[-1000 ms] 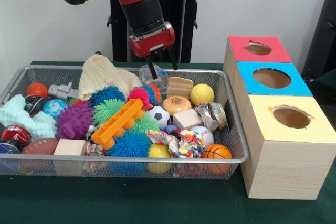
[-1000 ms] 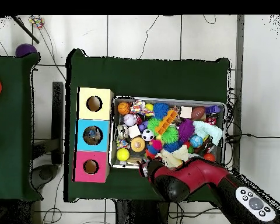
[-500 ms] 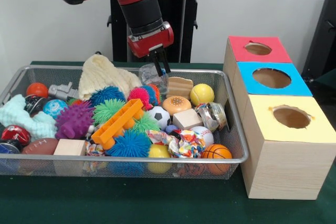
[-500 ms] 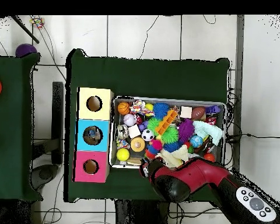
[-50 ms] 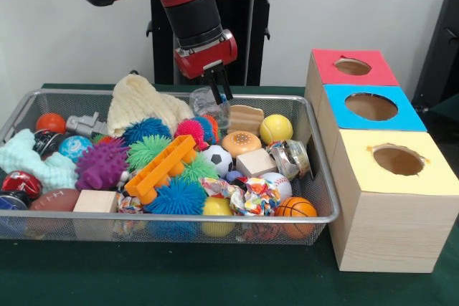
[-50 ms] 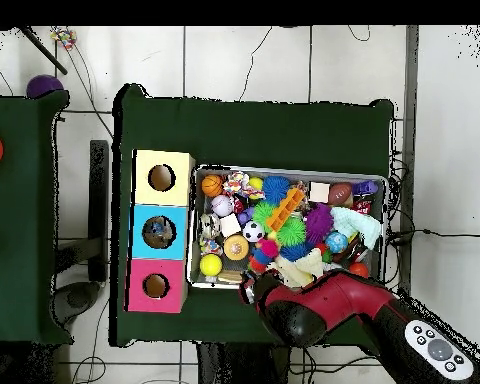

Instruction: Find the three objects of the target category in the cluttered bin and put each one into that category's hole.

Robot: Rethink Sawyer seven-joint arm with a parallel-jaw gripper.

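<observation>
So the red arm drops in from the top of the front view and its gripper point(image 5: 219, 92) sits over the back rim of the wire bin point(image 5: 324, 198), upper middle of the frame. The two black fingers are nearly together, pinched right at a clear crinkly plastic thing point(image 5: 208, 103) at the bin's back edge; whether they actually grip it is hard to say.

The bin is stuffed: yellow ball point(image 5: 276, 128), soccer ball point(image 5: 217, 159), little basketball point(image 5: 295, 208) at the lower right corner, orange block toy point(image 5: 159, 168), purple spiky ball point(image 5: 102, 163), cream cloth point(image 5: 140, 102).

The three boxes sit at the right of the frame: red box point(image 5: 353, 67) at the back, blue box point(image 5: 371, 107) in the middle, yellow box point(image 5: 398, 162) nearest.

In the overhead view the arm hides the gripper.
</observation>
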